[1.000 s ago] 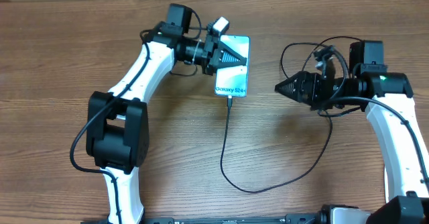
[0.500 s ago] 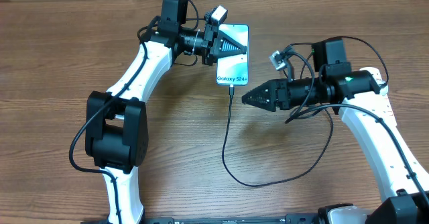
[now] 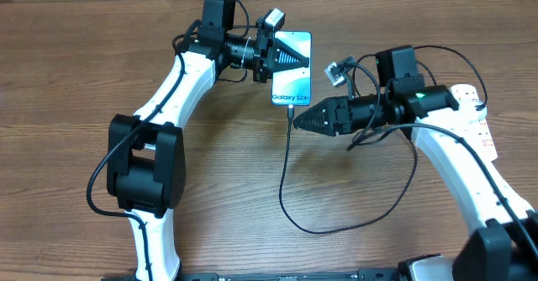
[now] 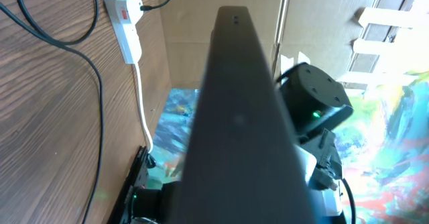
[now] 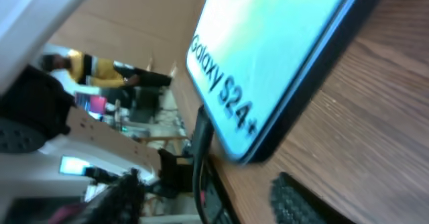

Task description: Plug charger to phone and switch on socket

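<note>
A: Where is the phone [image 3: 292,71]?

B: It is held above the table, screen up, toward the far edge and about midway along it. The "Galaxy" end faces the near edge. The charger [image 3: 283,159] runs from that end toward the near edge, loops, and climbs to the right side. Its connector tip [image 5: 201,138] touches the phone's end. Whether it is fully seated cannot be told.

A: And the fingers?

B: On the left gripper [image 3: 298,61] the fingers are together and lie across the far half of the screen. They are judged to clamp the phone rather than pin it. On the right gripper [image 3: 296,121] the fingers [image 5: 303,200] stand apart, one on each side of the charger just beside the connector tip, with nothing gripped.

A: What is the step in hand?

B: Likely seating the connector tip. Close on its stiff body, not the soft cable. Push straight along the phone's long axis toward the far edge, without twist. The left gripper must stop the phone from sliding.

A: And the socket?

B: The socket [image 3: 477,104] lies near the right edge, partly hidden by the right arm and well apart from both grippers. Switching it on comes afterwards.
</note>
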Tool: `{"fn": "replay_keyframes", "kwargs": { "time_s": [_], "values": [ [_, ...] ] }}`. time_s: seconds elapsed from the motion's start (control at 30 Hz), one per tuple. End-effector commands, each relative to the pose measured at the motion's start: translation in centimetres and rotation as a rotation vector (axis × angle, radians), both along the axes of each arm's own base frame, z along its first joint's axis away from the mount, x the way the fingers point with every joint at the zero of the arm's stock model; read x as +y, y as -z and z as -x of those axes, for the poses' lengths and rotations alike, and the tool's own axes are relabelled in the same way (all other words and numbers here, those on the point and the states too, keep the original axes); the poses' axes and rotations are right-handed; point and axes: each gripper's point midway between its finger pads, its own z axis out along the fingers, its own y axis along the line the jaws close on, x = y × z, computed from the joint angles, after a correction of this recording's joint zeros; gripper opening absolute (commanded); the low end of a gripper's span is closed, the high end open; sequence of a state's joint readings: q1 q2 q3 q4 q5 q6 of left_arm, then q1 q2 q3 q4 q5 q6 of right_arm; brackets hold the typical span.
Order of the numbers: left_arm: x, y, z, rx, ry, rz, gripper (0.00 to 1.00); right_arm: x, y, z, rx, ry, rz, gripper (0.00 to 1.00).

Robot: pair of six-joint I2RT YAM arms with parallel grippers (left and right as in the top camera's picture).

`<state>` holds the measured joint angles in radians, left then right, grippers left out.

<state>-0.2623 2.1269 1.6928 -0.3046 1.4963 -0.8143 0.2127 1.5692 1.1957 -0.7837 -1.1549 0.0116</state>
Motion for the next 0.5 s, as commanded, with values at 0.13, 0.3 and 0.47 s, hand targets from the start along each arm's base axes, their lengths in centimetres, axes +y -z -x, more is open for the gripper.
{"fn": "replay_keyframes", "kwargs": {
  "time_s": [0.13,0.3,0.47],
  "values": [
    [-0.12,-2.12,0.98,-0.03,0.038,0.037,0.04,1.16,0.0,-0.58,0.057,-0.042,-0.102,0.42],
    [-0.11,-2.1,0.95,-0.03,0.037,0.036,0.04,1.3,-0.17,-0.6,0.056,-0.055,-0.123,0.42],
    [-0.12,-2.08,0.92,-0.03,0.035,0.034,0.04,1.31,-0.16,-0.64,0.054,-0.055,-0.123,0.39]
  ]
}}
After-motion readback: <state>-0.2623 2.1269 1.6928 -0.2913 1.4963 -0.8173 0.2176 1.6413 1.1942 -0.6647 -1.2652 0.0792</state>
